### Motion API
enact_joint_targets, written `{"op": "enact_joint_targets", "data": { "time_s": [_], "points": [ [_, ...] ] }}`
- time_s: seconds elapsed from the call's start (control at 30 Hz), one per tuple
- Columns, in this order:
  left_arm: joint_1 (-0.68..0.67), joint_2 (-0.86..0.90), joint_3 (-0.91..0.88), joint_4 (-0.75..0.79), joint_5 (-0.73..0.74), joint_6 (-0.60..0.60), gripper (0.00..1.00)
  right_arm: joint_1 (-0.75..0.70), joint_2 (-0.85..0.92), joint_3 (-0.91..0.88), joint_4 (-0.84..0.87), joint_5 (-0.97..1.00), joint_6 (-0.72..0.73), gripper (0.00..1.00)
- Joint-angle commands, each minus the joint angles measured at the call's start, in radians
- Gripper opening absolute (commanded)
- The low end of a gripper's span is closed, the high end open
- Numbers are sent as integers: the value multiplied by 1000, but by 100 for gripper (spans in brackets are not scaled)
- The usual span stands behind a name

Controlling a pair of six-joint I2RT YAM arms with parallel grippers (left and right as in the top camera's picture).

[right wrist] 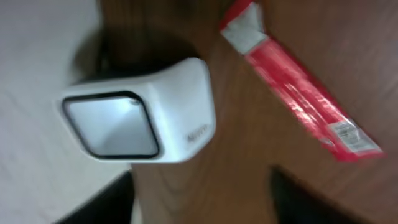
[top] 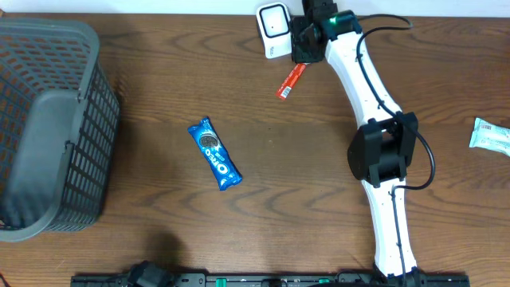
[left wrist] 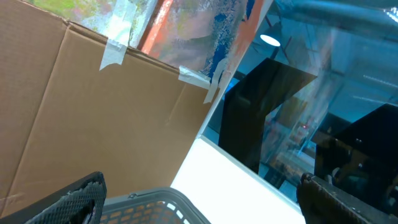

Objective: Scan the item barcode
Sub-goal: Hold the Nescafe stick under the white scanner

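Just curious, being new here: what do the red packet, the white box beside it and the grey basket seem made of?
Red packet: thin glossy plastic film, judging by its sheen and crimped end.
White box: smooth moulded plastic, likely, with a dark-rimmed window.
Grey basket: probably matte plastic, moulded as open lattice.

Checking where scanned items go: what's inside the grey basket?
Only the basket's bare grey floor shows, with no item on it. The mesh walls hide the floor's edges, so something small there could go unseen.

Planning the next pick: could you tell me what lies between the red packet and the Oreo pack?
Only bare table separates the red packet and the Oreo pack, as the overhead view shows.
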Motion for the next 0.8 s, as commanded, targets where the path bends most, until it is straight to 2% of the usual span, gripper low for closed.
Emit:
{"op": "enact_joint_targets", "data": {
  "time_s": [0.0,0.23,0.37,0.4,0.47,0.57,0.63,0.7,0.77],
  "points": [
    [4,-10,1,4,-2,-9,98,-3,-6,11,-71,-81,-37,77],
    [4,-10,1,4,-2,-9,98,4,-2,-79,-59,-74,14,73],
    [4,-10,1,4,-2,-9,98,5,-2,-123,-5,-64,166,61],
    [4,-9,1,4,-2,-9,98,5,-2,-129,30,-18,118,56],
    [4,-10,1,4,-2,-9,98,3,-2,-128,57,16,-47,51],
    [4,-9,1,4,-2,-9,98,-6,-2,-128,58,-14,-330,55],
    [4,-9,1,4,-2,-9,98,-14,-2,-128,37,-42,-520,65],
    [4,-9,1,4,-2,-9,98,-24,-2,-128,27,-42,-768,84],
    [4,-9,1,4,-2,-9,98,-30,-2,-129,26,-43,-968,94]
  ]
}}
